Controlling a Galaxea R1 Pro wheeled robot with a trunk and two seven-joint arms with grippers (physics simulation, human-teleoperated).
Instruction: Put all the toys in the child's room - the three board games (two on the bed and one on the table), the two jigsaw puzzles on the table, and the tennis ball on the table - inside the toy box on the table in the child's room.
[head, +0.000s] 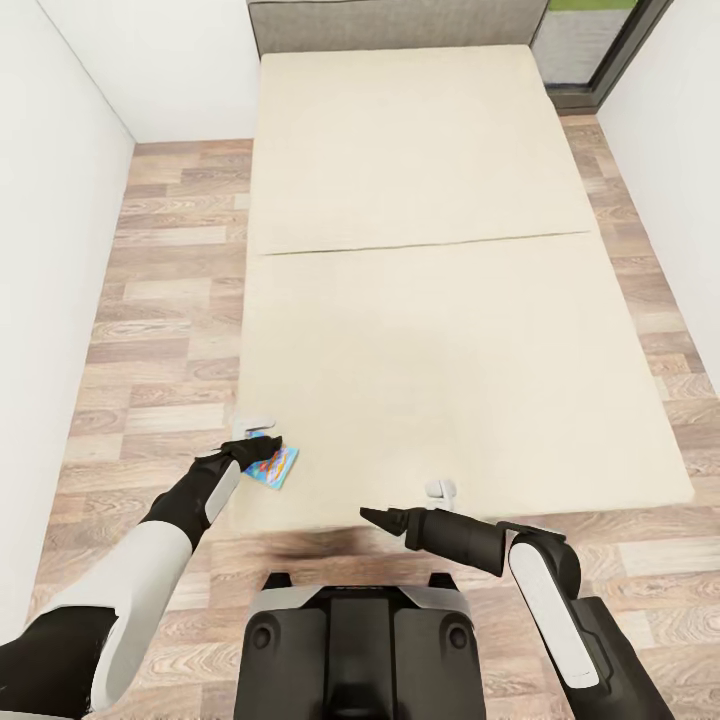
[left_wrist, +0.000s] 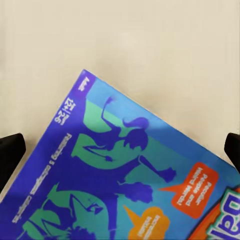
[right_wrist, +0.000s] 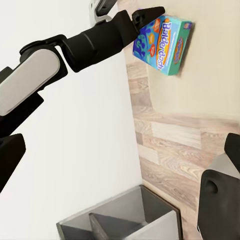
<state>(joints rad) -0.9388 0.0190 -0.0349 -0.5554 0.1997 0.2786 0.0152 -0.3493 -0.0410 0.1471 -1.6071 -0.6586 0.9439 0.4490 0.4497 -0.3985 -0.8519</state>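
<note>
Near the bed's left front corner lies the blue and teal board game box (head: 273, 465), flat on the wide cream mattress (head: 420, 300), with bright cartoon print on its lid. Reaching over it from the floor side, the left tool (head: 262, 447) hangs right at the box; its dark fingers (left_wrist: 11, 152) stand spread wide at either side of the lid and grip nothing. On the other side, the right tool (head: 372, 516) hovers low over the front edge of the bed, well apart from the box, fingers spread wide open and empty. Pale wood plank flooring (head: 160, 300) runs around the bed, between white walls (head: 50, 250).
</note>
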